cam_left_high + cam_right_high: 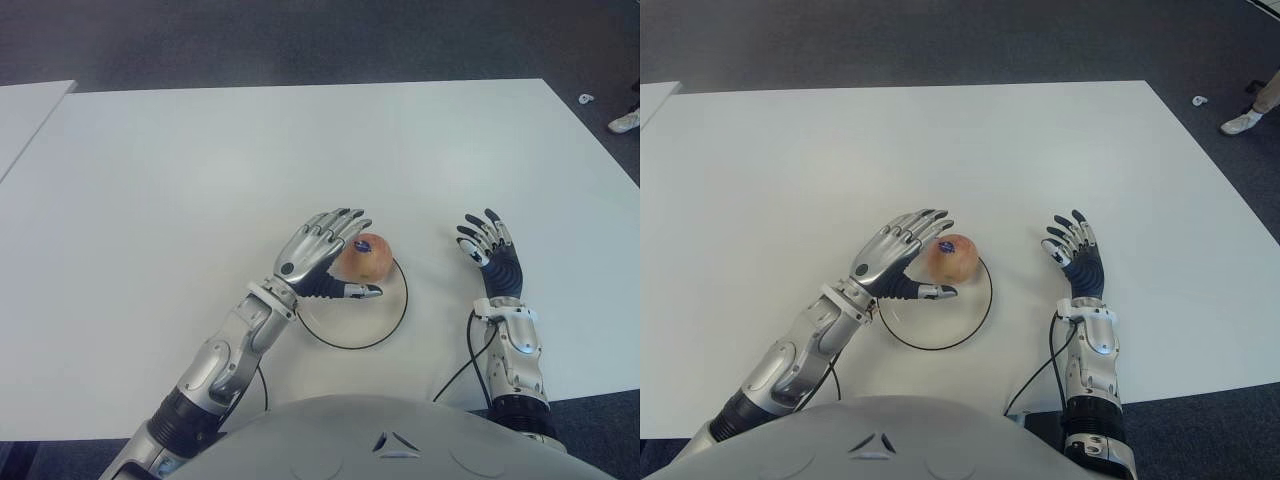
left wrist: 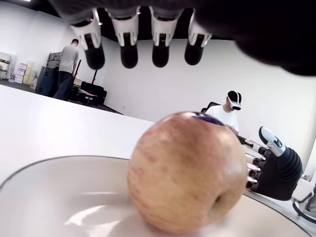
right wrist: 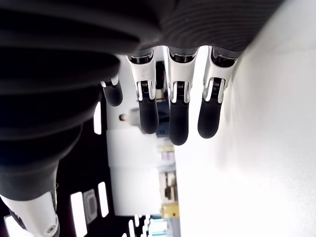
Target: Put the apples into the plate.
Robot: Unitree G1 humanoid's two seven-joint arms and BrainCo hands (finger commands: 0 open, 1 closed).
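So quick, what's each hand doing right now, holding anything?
Left hand: open, fingers spread over the apple sitting in the plate, not gripping it.
Right hand: open, holding nothing, to the right of the plate.

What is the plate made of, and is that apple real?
The plate looks like glossy white ceramic or plastic with a dark rim: it reflects light in the left wrist view. The apple looks real, with matte, speckled skin and a sticker, but I can't be certain.
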